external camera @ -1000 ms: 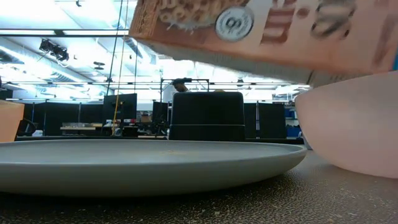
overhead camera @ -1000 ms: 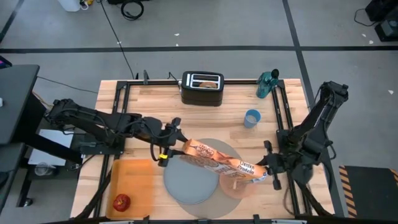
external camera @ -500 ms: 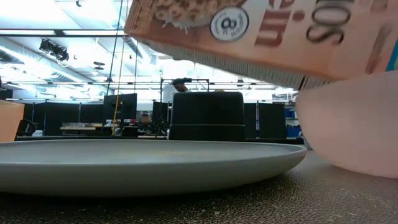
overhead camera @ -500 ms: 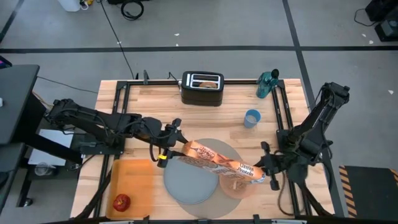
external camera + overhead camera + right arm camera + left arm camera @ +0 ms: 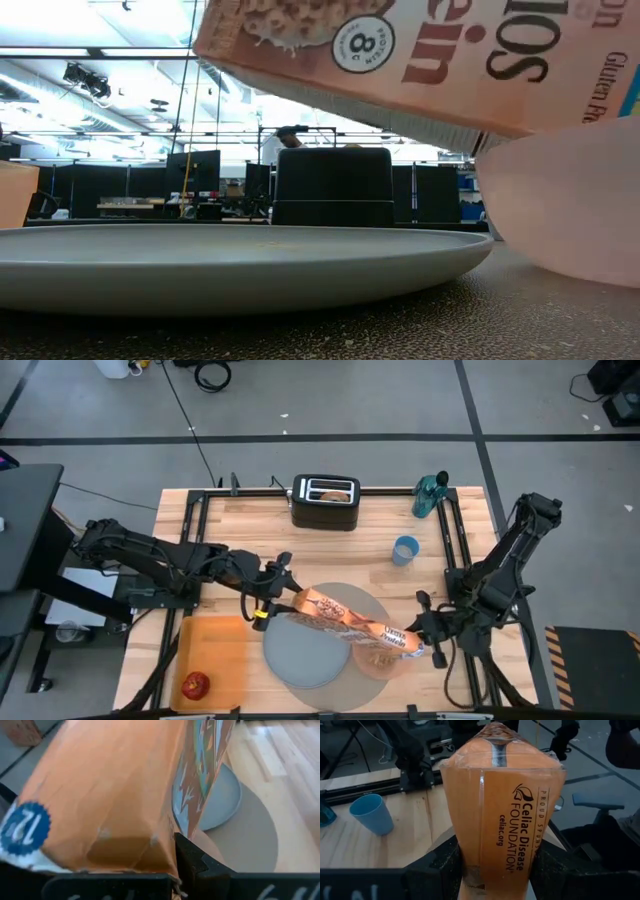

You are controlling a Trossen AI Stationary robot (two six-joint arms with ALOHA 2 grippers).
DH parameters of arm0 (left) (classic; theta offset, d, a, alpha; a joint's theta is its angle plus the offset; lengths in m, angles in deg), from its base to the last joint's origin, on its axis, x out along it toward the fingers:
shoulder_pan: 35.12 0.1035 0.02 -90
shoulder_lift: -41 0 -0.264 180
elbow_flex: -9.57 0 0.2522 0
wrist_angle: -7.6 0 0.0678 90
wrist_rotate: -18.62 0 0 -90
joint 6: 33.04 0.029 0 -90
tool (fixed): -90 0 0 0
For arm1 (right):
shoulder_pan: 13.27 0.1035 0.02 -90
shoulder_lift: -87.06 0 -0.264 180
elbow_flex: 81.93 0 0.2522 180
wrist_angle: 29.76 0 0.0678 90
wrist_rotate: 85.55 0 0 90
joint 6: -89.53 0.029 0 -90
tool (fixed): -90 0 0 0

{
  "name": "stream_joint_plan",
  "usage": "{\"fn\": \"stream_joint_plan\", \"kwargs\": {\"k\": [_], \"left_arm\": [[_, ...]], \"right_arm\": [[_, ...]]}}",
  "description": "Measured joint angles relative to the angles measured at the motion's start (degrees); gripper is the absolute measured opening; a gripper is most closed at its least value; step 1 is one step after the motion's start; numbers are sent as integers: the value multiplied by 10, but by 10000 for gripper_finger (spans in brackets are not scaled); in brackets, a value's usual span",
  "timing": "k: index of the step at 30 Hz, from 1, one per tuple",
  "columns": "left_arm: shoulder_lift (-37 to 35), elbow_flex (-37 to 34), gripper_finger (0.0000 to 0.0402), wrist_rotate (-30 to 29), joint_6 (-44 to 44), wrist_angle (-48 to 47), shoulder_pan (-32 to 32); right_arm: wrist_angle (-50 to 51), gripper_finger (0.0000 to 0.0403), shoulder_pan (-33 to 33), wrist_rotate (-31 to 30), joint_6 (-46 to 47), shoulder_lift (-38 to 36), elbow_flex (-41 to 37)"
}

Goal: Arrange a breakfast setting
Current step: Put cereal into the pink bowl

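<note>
An orange cereal box (image 5: 350, 622) hangs slanted over the round grey mat (image 5: 372, 603), the grey plate (image 5: 300, 655) and the translucent pink bowl (image 5: 385, 663). Both grippers hold it. My left gripper (image 5: 288, 600) has the box's left, higher end. My right gripper (image 5: 424, 647) is shut at its right, lower end, which is above the bowl. In the low view the box (image 5: 420, 60) fills the top, over the plate (image 5: 240, 255) and the bowl (image 5: 570, 200). A red apple (image 5: 195, 683) lies on the orange tray (image 5: 215, 640). My left gripper pinches the box's end (image 5: 497, 865) between its two fingers (image 5: 445, 867), one on each side of the narrow face. The fingers reach slanting down from the table's left, along the box. The box is lifted clear, tilted down away from them. My right gripper is shut on the box's lower end (image 5: 165, 845), coming from the table's right. One finger (image 5: 195, 862) shows beside the box's edge, and the box hides the rest of the contact. That end hangs over the bowl, clear of the table.
A black toaster (image 5: 325, 502) stands at the far edge, a teal bottle (image 5: 430, 495) at the far right, and a blue cup (image 5: 405, 550) between them and the mat. Bare wood lies left of the toaster and around the cup.
The box's right end has sunk a little toward the bowl with my right gripper, so the box slants more steeply. Its left end in my left gripper has stayed where it was.
</note>
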Motion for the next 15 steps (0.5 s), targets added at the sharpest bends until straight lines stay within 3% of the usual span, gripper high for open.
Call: {"fn": "stream_joint_plan", "kwargs": {"k": [4,9,13,15], "left_arm": [[-1,0,192,1,-1,6,1],[1,0,192,-1,2,-1,-5],[-1,0,192,0,4,17,-5],[-1,1,192,1,1,12,-5]], "right_arm": [[0,11,29,-62,-20,-8,14],[12,11,14,-15,23,3,1],[14,11,37,-72,2,-5,13],[0,11,30,-57,2,0,4]]}}
